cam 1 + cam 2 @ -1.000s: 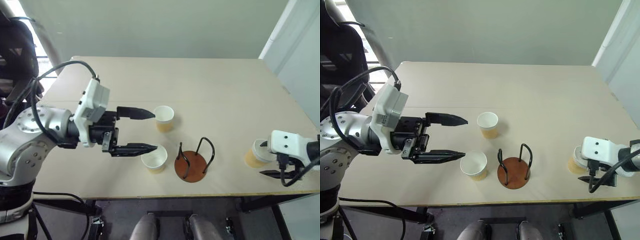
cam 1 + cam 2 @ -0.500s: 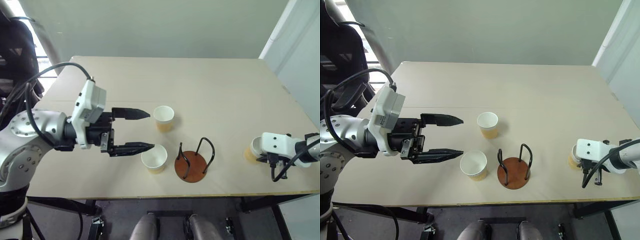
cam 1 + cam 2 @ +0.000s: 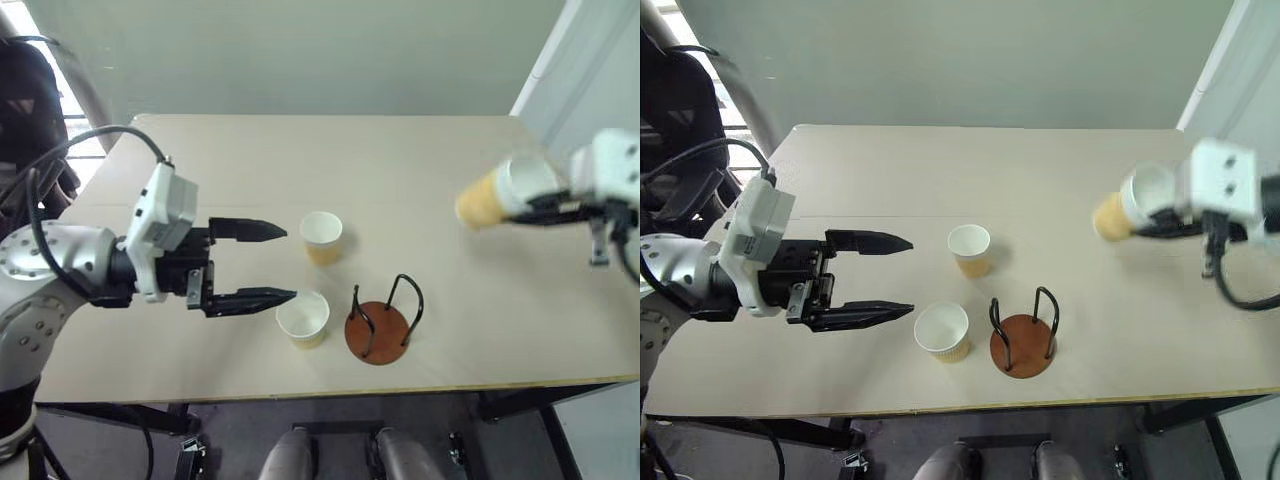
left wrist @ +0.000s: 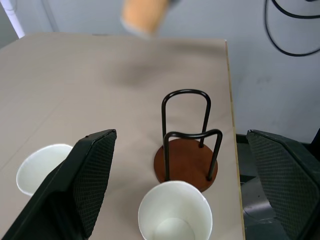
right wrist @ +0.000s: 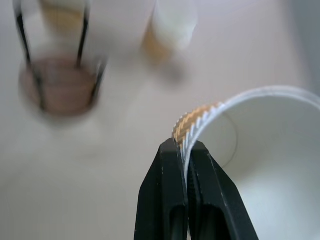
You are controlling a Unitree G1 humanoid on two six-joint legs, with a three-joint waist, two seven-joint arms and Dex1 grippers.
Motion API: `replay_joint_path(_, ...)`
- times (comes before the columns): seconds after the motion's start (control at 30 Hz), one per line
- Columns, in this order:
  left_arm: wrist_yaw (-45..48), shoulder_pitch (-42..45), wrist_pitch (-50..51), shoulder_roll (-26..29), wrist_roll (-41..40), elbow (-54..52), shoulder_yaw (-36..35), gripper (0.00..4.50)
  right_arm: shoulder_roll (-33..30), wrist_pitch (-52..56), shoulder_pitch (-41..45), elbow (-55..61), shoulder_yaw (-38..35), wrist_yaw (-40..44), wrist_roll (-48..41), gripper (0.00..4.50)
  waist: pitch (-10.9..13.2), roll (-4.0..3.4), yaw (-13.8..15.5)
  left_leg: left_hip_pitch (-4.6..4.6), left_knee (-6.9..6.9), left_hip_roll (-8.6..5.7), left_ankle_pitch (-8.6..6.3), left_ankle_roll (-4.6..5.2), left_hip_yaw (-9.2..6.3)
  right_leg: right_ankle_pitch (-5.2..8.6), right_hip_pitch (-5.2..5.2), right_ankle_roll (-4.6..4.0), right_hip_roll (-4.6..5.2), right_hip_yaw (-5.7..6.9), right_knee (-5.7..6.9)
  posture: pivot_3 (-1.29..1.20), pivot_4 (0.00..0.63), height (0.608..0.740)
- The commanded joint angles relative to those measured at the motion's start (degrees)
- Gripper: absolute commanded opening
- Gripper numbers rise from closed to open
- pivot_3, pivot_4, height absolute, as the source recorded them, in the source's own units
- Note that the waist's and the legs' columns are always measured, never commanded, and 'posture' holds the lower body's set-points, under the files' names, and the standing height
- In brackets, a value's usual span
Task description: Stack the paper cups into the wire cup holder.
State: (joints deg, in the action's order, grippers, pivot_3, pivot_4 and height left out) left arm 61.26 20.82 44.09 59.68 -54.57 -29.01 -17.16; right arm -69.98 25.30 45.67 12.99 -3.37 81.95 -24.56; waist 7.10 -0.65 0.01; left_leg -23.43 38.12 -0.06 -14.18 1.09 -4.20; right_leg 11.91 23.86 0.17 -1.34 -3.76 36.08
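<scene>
The right pincer (image 5: 186, 150) is clenched on the rim of a tan-ribbed, white-lined paper cup (image 3: 487, 197), pinching its wall and carrying it tilted in the air over the worktop's (image 3: 420, 160) right side. To do this well, I judge it should level the cup base-down and centre it above the black wire loops of the rust-brown disc cup holder (image 3: 378, 328), near the worktop's front edge, before lowering between them. Two more paper cups (image 3: 303, 319) (image 3: 321, 236) stand upright just left of the holder. The left pincer (image 3: 264, 263) hangs released, beside those cups, near the front-left. No brand, label or writing is readable.
</scene>
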Motion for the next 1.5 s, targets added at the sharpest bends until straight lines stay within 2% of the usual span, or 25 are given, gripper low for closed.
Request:
replay_joint_path(0.03, 0.0, -0.6, -0.5, 0.8, -0.6, -2.1, -1.8, 4.50, 4.3, 2.9, 5.1, 1.8, 1.4, 2.2, -6.5, 0.02, 0.1, -0.01, 0.0, -0.01, 0.00, 0.00, 0.00, -0.01, 0.00, 0.00, 0.03, -0.01, -0.02, 0.00, 0.01, 0.00, 0.150, 0.740)
replay_joint_path(0.27, 0.5, -3.3, -0.1, 2.0, -1.0, -3.8, -3.2, 4.50, 10.1, 4.9, 5.9, 9.8, 8.1, 4.6, -9.0, 0.02, 0.1, -0.02, 0.1, -0.02, -0.05, 0.04, 0.17, -0.30, 0.01, 0.08, 0.07, -0.16, -0.02, 0.03, 0.07, 0.00, 0.150, 0.740)
replay_joint_path(0.63, 0.1, -5.5, -0.1, 3.0, -1.8, -5.3, -3.9, 4.50, 11.1, -0.7, 4.3, 10.4, 15.0, 8.2, -1.8, 0.02, 0.1, -0.02, 0.1, 0.00, -0.06, 0.05, 0.00, -0.21, 0.00, 0.04, 0.13, -0.33, -0.02, 0.04, 0.19, 0.00, 0.150, 0.740)
replay_joint_path(1.03, -1.2, -5.3, 0.6, 3.4, -3.2, -6.5, -3.7, 4.50, 12.1, -3.0, 3.7, 10.9, 17.6, 9.2, 2.2, 0.02, 0.1, -0.02, 0.0, 0.10, -0.02, 0.05, 0.04, -0.29, 0.00, 0.13, 0.28, -0.57, -0.02, 0.04, 0.75, 0.00, 0.150, 0.740)
replay_joint_path(1.5, -1.7, -4.8, 0.7, 3.7, -3.1, -6.3, -3.1, 4.50, 14.4, -2.7, 4.3, 10.5, 19.4, 8.1, 5.4, 0.02, 0.1, -0.01, 0.0, 0.11, -0.06, 0.07, 0.04, -0.35, -0.01, 0.17, 0.31, -0.63, -0.03, 0.04, 0.78, 0.00, 0.150, 0.740)
